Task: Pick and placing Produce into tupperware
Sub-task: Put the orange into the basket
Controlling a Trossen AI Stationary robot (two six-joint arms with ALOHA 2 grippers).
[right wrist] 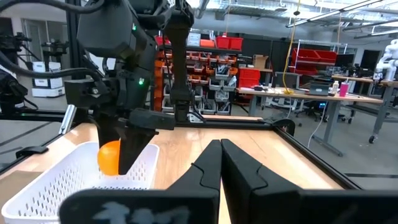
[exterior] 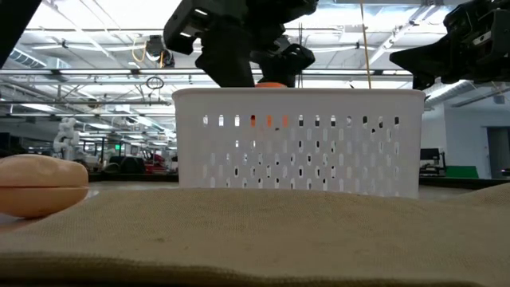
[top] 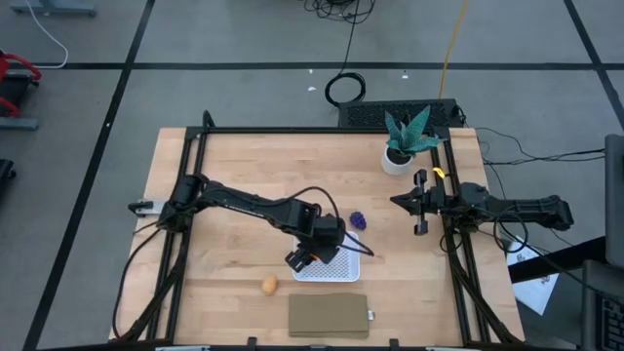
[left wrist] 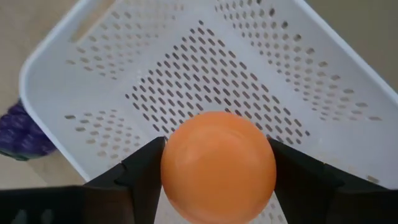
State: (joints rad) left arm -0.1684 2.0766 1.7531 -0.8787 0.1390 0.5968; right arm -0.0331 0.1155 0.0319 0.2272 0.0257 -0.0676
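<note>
Orange piece (exterior: 272,84) mostly hidden behind tupperware (exterior: 299,143) wall (low view); purple piece (left wrist: 22,134) cut off.

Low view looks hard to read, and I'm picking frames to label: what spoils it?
Low view: the brown pad fills the foreground out of focus, the tan piece is soft, and the arms are backlit silhouettes against ceiling lights. Left wrist view: the orange piece and white container are evenly lit and sharp.
</note>
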